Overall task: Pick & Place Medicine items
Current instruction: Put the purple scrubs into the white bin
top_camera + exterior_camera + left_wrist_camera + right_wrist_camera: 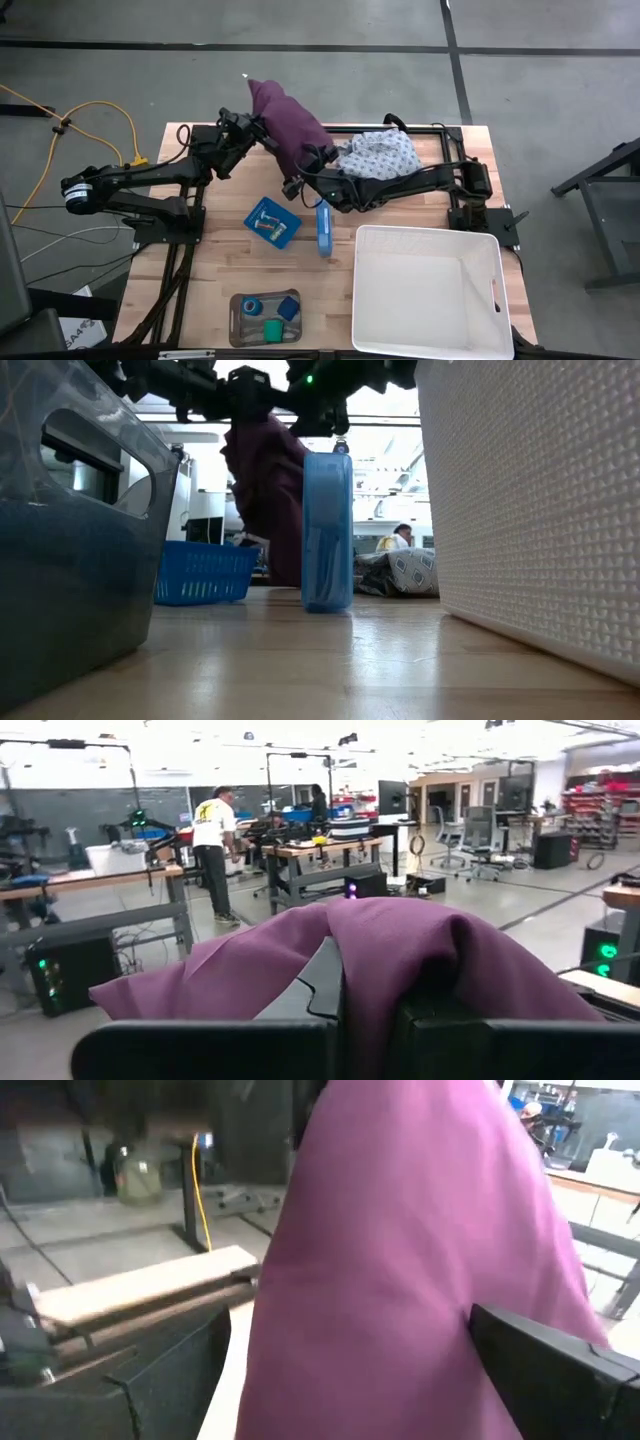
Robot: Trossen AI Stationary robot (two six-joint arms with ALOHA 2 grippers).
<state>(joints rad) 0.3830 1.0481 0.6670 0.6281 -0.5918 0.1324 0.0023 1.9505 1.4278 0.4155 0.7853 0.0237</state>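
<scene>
Left gripper (262, 128) clamped on limp purple cloth (285, 125); right gripper (300, 180) spread wide beside it. Soft, light, unbreakable; best pinched at an edge fold.

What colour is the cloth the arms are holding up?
The cloth is purple, clearest in the left wrist view.

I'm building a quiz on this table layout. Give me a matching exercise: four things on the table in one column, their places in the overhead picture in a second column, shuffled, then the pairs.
Things:
1. purple cloth
2. white bin
3. blue basket
4. grey tray

Places:
A. near edge, left of the bin
B. mid-table, left of the upright blue case
C. near right corner
D. far side, held up by the left gripper

Pairs: 1-D, 2-C, 3-B, 4-A
</scene>
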